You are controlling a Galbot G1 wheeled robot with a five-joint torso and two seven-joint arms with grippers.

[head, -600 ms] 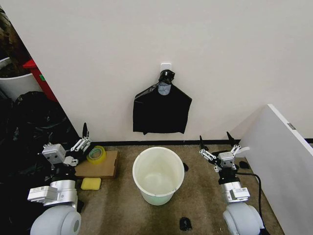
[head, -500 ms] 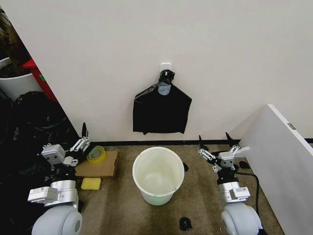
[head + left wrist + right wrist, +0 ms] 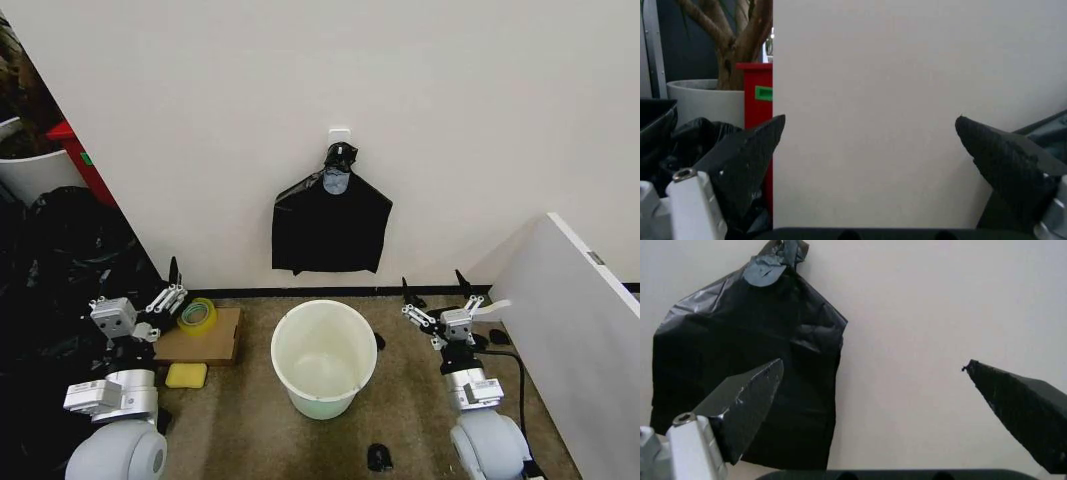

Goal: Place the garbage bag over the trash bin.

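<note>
While your trash bin [image 3: 324,357] stands between them, left gripper [image 3: 172,285] and right gripper [image 3: 434,291] both gape wide, empty; the garbage bag [image 3: 332,226] hangs beyond.

trash bin [image 3: 323,358] cream-white, greenish base; hanging black bundle [image 3: 331,222]; yellow sponge [image 3: 186,375]; brown cardboard [image 3: 205,340].

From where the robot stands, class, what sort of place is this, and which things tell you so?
Probably an indoor test corner: a white bucket on brown carpet, a black bag bundle hung on a plain wall, bagged rubbish heaped nearby.
</note>
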